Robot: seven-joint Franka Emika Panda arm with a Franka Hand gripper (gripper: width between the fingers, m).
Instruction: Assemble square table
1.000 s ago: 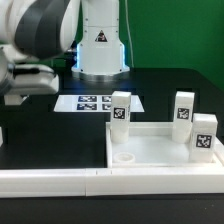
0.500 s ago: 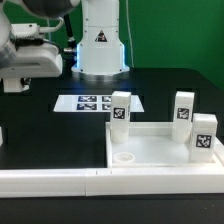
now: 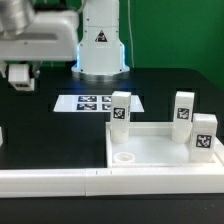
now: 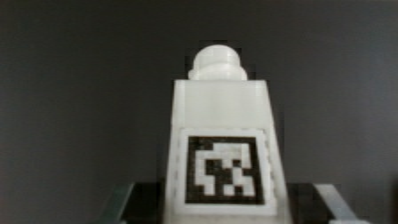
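Observation:
In the wrist view my gripper (image 4: 222, 205) is shut on a white leg block (image 4: 221, 120). The block has a black-and-white tag and a round peg at its far end, and a dark finger sits on each side of it. In the exterior view the gripper (image 3: 20, 76) hangs high above the black table at the exterior view's left. The white square slab (image 3: 150, 152) lies at the front with a round socket (image 3: 123, 158). Three leg blocks stand upright on it, one at the left (image 3: 120, 110) and two at the right (image 3: 183, 108) (image 3: 204, 136).
The marker board (image 3: 92, 102) lies flat on the table behind the slab. A long white border wall (image 3: 70, 180) runs along the front edge. The robot's white base (image 3: 101, 45) stands at the back centre.
The arm has risen and shifted toward the exterior view's right, carrying the gripper higher above the table. The slab and its three standing legs have not moved.

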